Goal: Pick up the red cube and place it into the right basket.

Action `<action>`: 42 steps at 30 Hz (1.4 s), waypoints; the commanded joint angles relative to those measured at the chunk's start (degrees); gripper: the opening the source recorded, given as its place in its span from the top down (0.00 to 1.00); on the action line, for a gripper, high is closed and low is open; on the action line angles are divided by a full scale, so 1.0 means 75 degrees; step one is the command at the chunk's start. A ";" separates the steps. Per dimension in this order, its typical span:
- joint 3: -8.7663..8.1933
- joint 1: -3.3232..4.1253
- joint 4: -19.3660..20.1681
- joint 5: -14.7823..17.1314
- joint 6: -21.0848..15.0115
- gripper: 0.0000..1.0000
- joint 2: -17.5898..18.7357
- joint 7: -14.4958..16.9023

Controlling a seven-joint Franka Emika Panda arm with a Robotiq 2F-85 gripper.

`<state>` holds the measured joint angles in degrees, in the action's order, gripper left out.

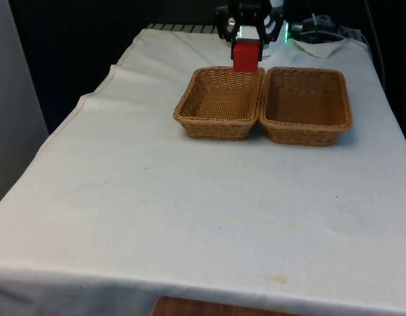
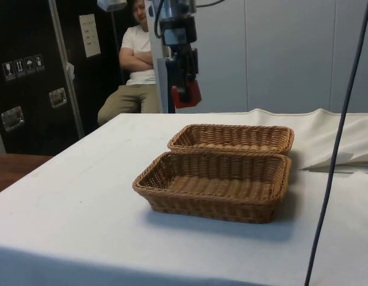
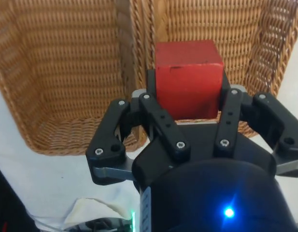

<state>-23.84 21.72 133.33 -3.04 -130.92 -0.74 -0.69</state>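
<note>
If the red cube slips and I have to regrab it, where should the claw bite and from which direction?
Best as it is held now: the claw is shut on two opposite flat faces of the red cube, coming from above. The faces are parallel and smooth, so the fingers sit flush. A top-down approach should also clear the rims of the two baskets below.

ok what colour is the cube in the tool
Red; the red cube shows best in the wrist view, clamped in the tool.
</note>
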 commanded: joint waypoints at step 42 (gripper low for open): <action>-0.0206 -0.0214 0.1176 -0.0222 -0.2498 0.97 0.1390 0.0076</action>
<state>-25.44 20.11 141.92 -4.87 -148.91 9.74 -0.06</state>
